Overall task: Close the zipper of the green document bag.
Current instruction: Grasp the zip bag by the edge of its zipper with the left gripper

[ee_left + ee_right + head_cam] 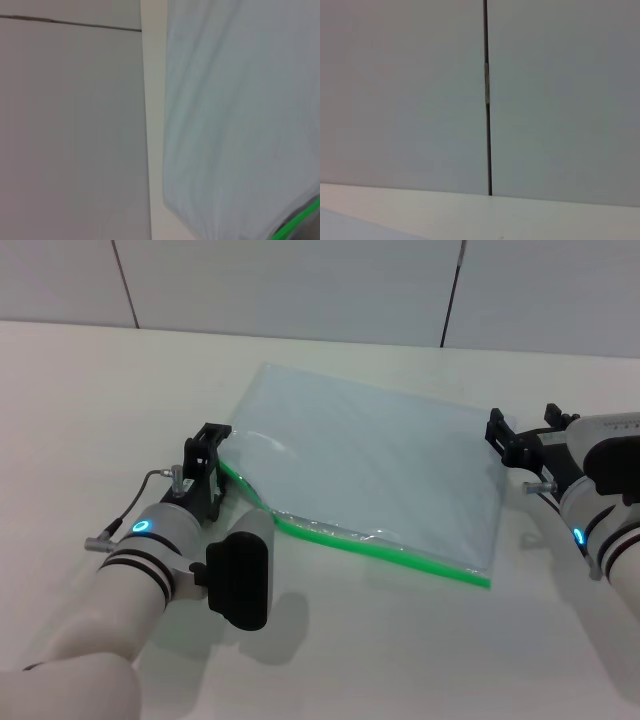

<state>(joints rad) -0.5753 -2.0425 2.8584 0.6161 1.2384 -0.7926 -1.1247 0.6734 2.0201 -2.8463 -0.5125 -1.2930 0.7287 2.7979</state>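
Observation:
The green document bag (380, 465) lies flat on the white table, a pale blue-grey translucent pouch. Its bright green zipper (400, 555) runs along the edge nearest me. Along the left half of that edge the two layers gape slightly. My left gripper (212, 462) sits at the zipper's left end, part open at the bag's corner, which is lifted a little. I cannot make out the slider tab. My right gripper (503, 445) hovers at the bag's right edge near its far corner. The left wrist view shows the bag (240, 120) and a bit of the zipper (295, 224).
The white table (100, 410) extends on all sides of the bag. A grey panelled wall (300, 285) stands behind the table's far edge. The right wrist view shows only that wall (560, 100), a strip of the table (520, 215) and a bit of the bag.

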